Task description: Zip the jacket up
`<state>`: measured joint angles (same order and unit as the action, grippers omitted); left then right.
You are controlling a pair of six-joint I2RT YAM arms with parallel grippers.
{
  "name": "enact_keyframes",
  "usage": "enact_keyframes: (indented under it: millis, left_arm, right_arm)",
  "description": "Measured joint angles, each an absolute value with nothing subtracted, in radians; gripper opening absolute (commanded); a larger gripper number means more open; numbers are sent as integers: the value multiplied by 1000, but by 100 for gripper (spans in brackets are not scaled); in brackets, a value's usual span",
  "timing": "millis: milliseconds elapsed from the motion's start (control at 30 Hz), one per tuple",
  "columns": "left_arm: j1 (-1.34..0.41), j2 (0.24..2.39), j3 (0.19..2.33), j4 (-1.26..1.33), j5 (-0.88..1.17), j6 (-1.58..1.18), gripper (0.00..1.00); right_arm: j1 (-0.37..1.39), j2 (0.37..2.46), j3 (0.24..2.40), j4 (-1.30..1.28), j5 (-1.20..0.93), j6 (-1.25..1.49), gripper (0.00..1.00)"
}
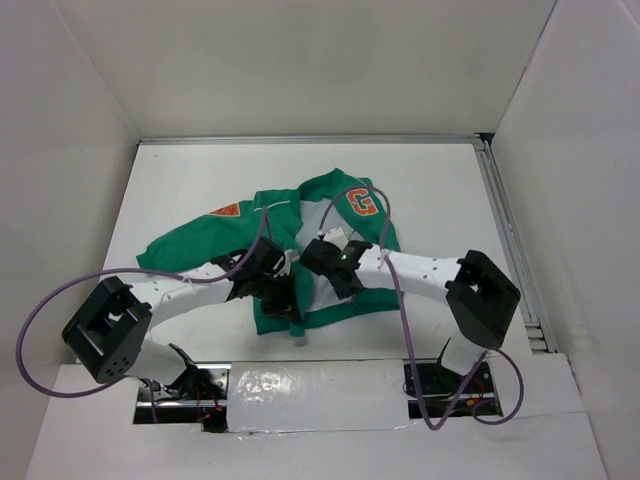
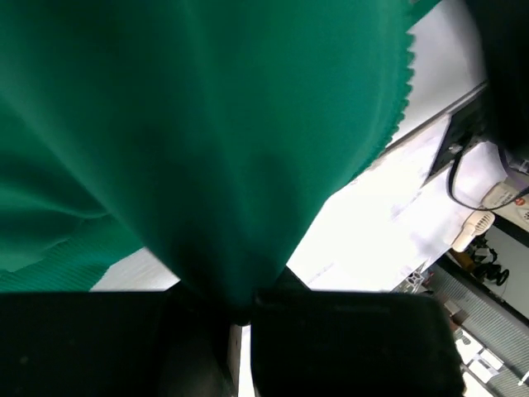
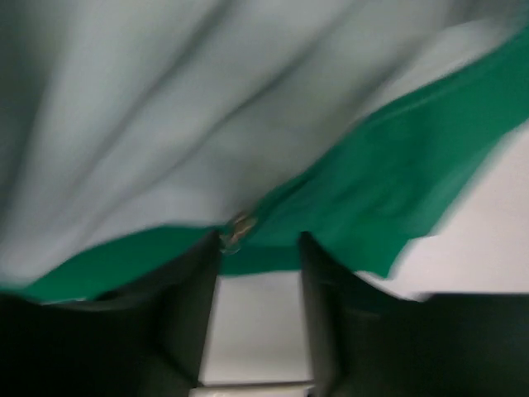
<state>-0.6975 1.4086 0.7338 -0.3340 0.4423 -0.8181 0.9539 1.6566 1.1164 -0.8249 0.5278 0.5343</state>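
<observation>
The jacket [image 1: 330,215] fills the middle of the desk [image 1: 440,185]; bare surface lies open along the far side, on the right up to the metal rail [image 1: 505,235], and in the far left corner. White walls [image 1: 70,150] close off the left, back and right. Over the jacket's near half the left claw [image 1: 285,305] and right claw [image 1: 318,258] stand close together, with little room between them. The left claw's fingers [image 2: 331,339] pinch a green fold that fills the left and middle of its view. The right claw's fingers [image 3: 186,306] stand apart, bare desk showing in the gap, with the green edge and a small metal piece [image 3: 240,229] at their tips. Purple cables [image 1: 400,300] arc over both arms
</observation>
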Motion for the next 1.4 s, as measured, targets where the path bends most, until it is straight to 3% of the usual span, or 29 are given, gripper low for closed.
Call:
enact_keyframes:
  millis: [33, 233, 433, 833, 1300, 1400]
  left_arm:
    - [-698, 1405, 722, -329, 442, -821, 0]
    - [-698, 1400, 674, -310, 438, -845, 0]
    - [-698, 1401, 671, -281, 436, -845, 0]
    - [-698, 1460, 671, -229, 452, -837, 0]
    - [-698, 1484, 673, -208, 458, -832, 0]
    - [-698, 1500, 677, -208, 458, -820, 0]
  right_arm:
    - [979, 1639, 1091, -792, 482, 520, 69]
    - [982, 1383, 929, -656, 265, 478, 70]
    - [797, 1226, 886, -621, 263, 584, 71]
    - [748, 1454, 841, -636, 307, 900, 71]
    - [718, 1558, 846, -591, 364, 979, 71]
    - [713, 1563, 849, -589, 363, 979, 64]
